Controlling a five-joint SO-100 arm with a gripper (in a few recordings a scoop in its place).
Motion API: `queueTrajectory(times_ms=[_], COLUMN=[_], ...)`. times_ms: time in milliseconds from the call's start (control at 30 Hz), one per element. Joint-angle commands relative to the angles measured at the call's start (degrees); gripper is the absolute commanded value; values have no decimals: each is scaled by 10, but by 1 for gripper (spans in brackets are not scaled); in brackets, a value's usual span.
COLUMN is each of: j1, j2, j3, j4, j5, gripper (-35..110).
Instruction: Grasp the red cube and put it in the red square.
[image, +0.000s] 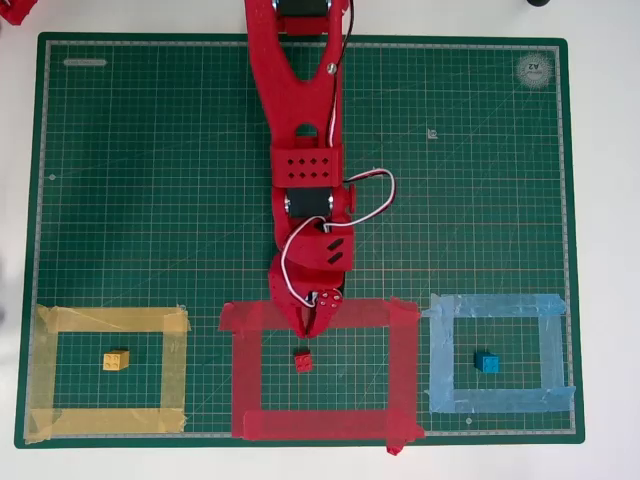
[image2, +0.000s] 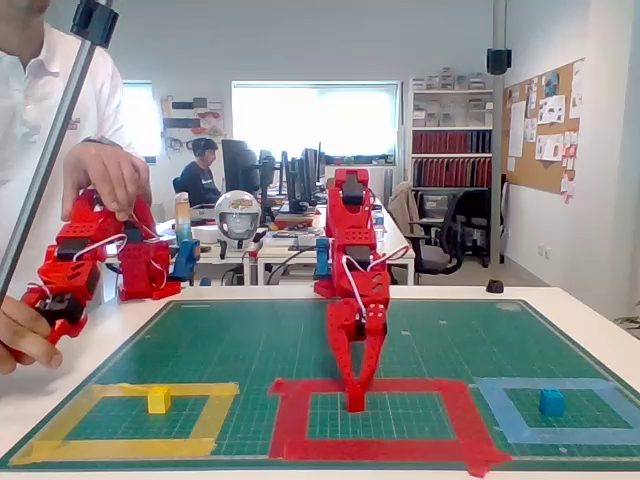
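A green cutting mat (image: 150, 200) covers the white tabletop (image: 605, 200). One red arm reaches to lower centre of the overhead view. Three tape outlines line the bottom: yellow tape outline (image: 110, 320), red square (image: 405, 370), light blue tape outline (image: 495, 305). Three cubes, one in each: yellow cube (image: 116, 360), red cube (image: 303, 361), blue cube (image: 487, 363). The gripper (image: 318, 328) hovers over the red tape's top strip, just above the red cube; it is fully shut. Any descent could nudge the cube out, since it already lies inside.
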Motion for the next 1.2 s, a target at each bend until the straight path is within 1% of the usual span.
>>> queueTrajectory(times_ms=[0, 1167], j1=[-1, -12], j2=[4, -66], j3=[-46, -134], j4=[-16, -21], j5=[-17, -20], gripper=[-1, -1])
